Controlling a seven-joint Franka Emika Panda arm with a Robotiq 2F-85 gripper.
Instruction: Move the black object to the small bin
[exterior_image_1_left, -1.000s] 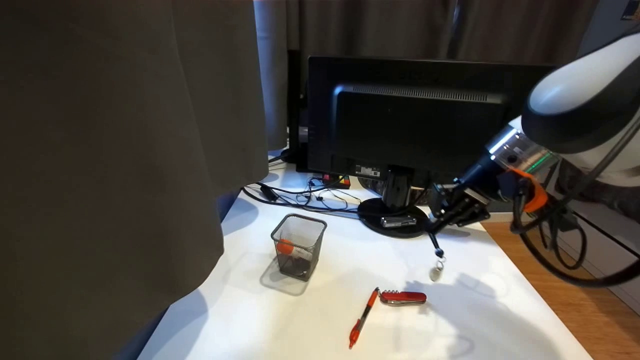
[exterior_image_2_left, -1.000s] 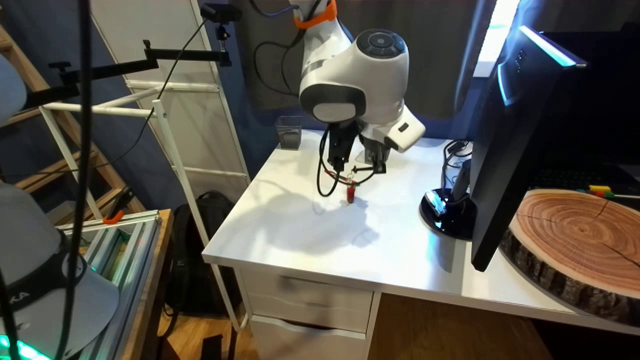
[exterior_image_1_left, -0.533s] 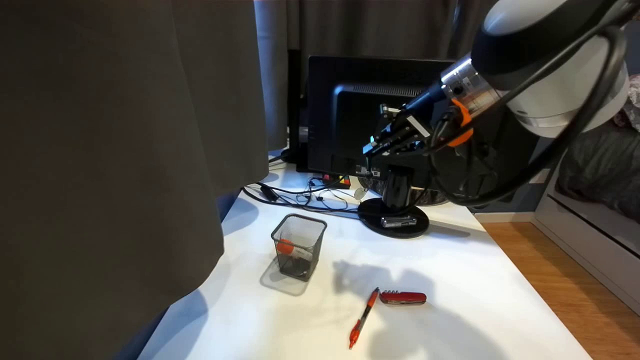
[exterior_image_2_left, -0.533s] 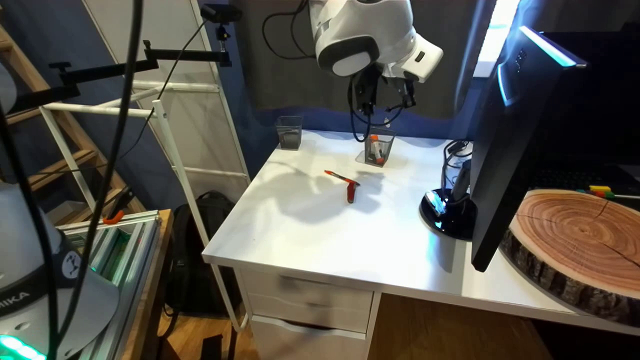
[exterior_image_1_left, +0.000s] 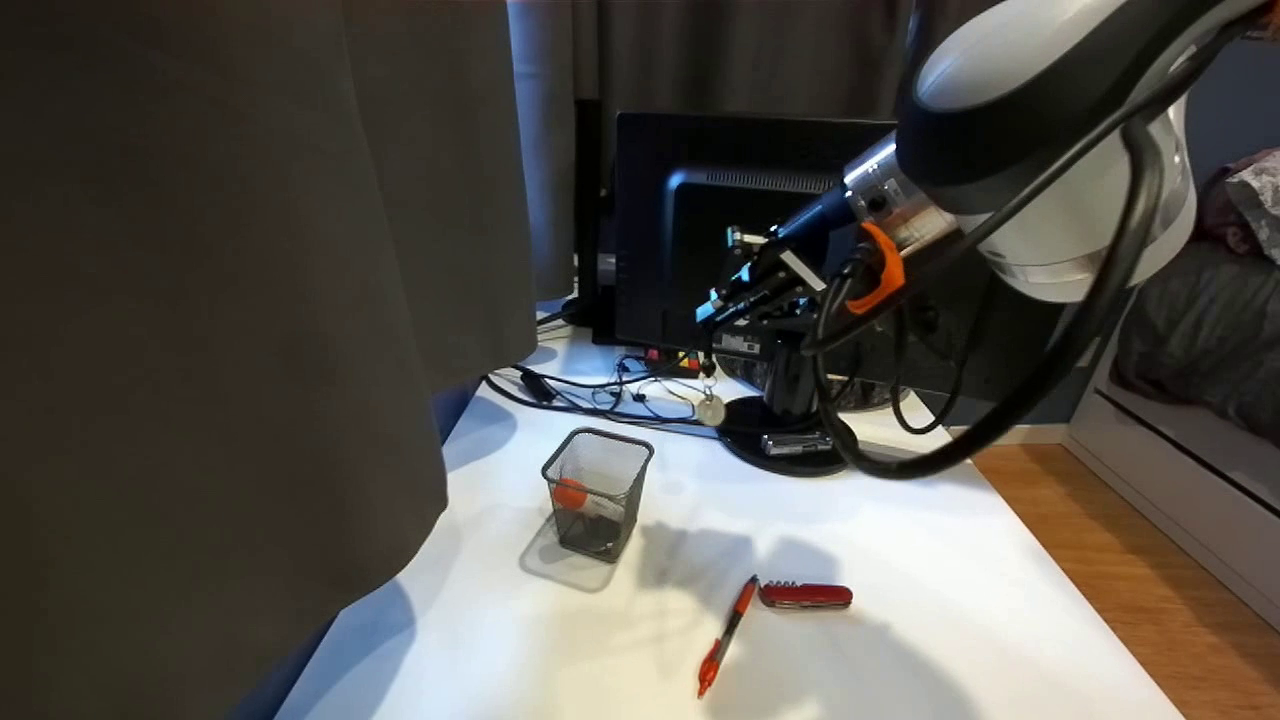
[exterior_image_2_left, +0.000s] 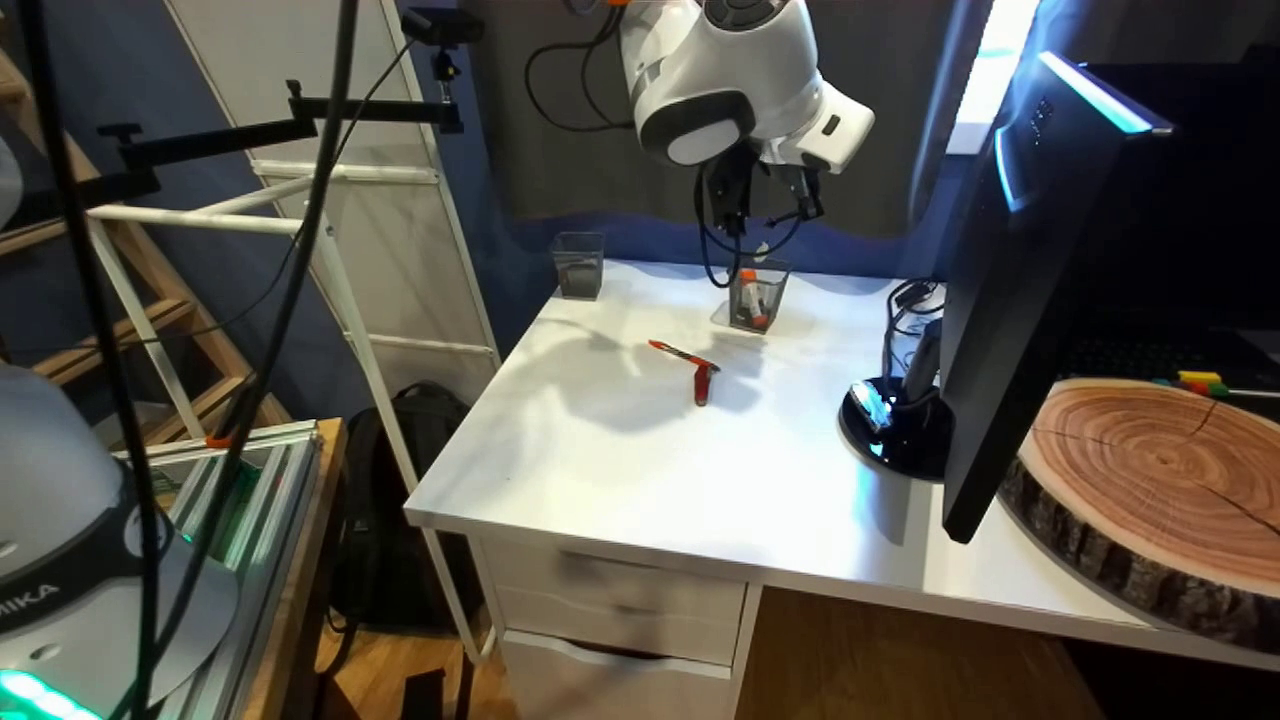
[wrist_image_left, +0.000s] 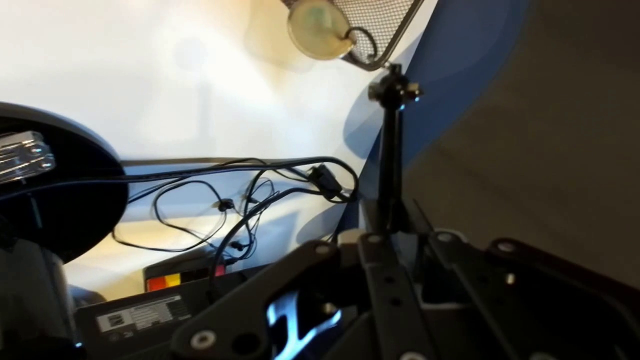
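Black object (wrist_image_left: 391, 150) clamped in my gripper (wrist_image_left: 392, 222), held up off the bench (exterior_image_1_left: 540, 650), pale disc (wrist_image_left: 320, 30) dangling from its end. Small bin (exterior_image_1_left: 628, 505) stands apart on the bench, orange item (exterior_image_1_left: 570, 493) inside. Red pen (exterior_image_1_left: 730, 635) lies there, one end just beside a red pocketknife (exterior_image_1_left: 806, 596).

Black stick (wrist_image_left: 391, 160), grey mesh bin (exterior_image_1_left: 627, 515)

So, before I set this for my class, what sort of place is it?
Probably a home office or study, though a lab corner is possible. The white desk with drawers, the computer monitor on it and a dark curtain behind suggest that.
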